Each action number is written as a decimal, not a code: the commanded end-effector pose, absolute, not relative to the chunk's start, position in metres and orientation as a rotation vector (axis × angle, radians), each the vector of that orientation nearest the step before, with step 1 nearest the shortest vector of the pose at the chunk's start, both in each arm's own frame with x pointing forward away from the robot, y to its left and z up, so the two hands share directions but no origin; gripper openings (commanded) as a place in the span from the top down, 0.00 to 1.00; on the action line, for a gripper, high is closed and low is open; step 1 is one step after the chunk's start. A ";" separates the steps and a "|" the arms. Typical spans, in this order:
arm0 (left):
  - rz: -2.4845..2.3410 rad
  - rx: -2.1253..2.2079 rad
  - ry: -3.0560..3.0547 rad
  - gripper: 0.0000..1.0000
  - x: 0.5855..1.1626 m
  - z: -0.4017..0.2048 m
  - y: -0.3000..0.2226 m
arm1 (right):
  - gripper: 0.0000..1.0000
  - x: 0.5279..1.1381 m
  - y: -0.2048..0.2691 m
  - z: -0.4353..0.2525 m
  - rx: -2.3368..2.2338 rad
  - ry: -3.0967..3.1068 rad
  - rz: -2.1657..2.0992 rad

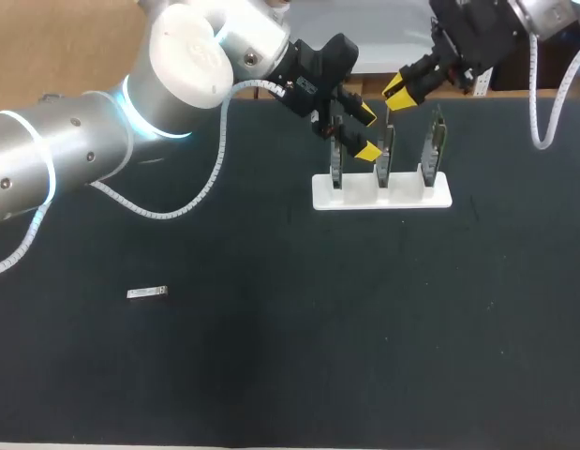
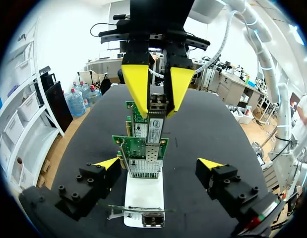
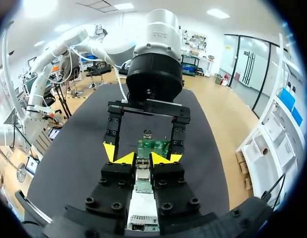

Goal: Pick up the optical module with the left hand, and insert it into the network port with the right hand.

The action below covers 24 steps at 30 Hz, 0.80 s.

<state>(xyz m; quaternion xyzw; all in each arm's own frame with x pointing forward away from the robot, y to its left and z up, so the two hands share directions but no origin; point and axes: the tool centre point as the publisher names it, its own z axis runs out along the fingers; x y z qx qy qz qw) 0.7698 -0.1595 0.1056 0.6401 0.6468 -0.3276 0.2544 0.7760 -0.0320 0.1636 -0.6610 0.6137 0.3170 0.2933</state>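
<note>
My right gripper (image 3: 143,158) is shut on a silver optical module (image 3: 142,174), held just above the network cards (image 3: 153,146). The left wrist view shows that module (image 2: 156,115) between the right gripper's yellow fingers (image 2: 136,87), pointing down at the port end of a green card (image 2: 143,151). My left gripper (image 2: 158,162) stands open and holds nothing, its fingers on either side of the cards. In the head view the left gripper (image 1: 366,132) hangs at the left two cards of the white stand (image 1: 381,192), and the right gripper (image 1: 399,92) is just behind them.
A second small silver module (image 1: 147,293) lies alone on the black mat (image 1: 299,356) at the left front. Three cards stand upright in the white stand near the table's far edge. A white cable (image 1: 210,183) loops down from my left arm.
</note>
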 end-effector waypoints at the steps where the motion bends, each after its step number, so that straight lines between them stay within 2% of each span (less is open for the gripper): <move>1: -0.891 1.744 1.761 0.00 0.772 0.106 -0.160 | 1.00 0.776 -0.032 0.161 -1.758 1.638 0.847; 10: -0.891 1.744 1.761 0.00 0.772 0.106 -0.160 | 1.00 0.777 -0.033 0.158 -1.747 1.650 0.857; 11: -0.891 1.744 1.761 0.00 0.772 0.106 -0.160 | 0.89 0.777 -0.033 0.158 -1.746 1.651 0.858; 12: -0.891 1.744 1.761 0.00 0.772 0.106 -0.160 | 0.39 0.777 -0.033 0.158 -1.744 1.651 0.859; 13: -0.891 1.744 1.761 0.00 0.772 0.106 -0.160 | 0.00 0.777 -0.033 0.158 -1.744 1.651 0.860; 24: -0.891 1.744 1.761 0.00 0.772 0.106 -0.160 | 0.00 0.776 -0.035 0.170 -1.699 1.592 0.934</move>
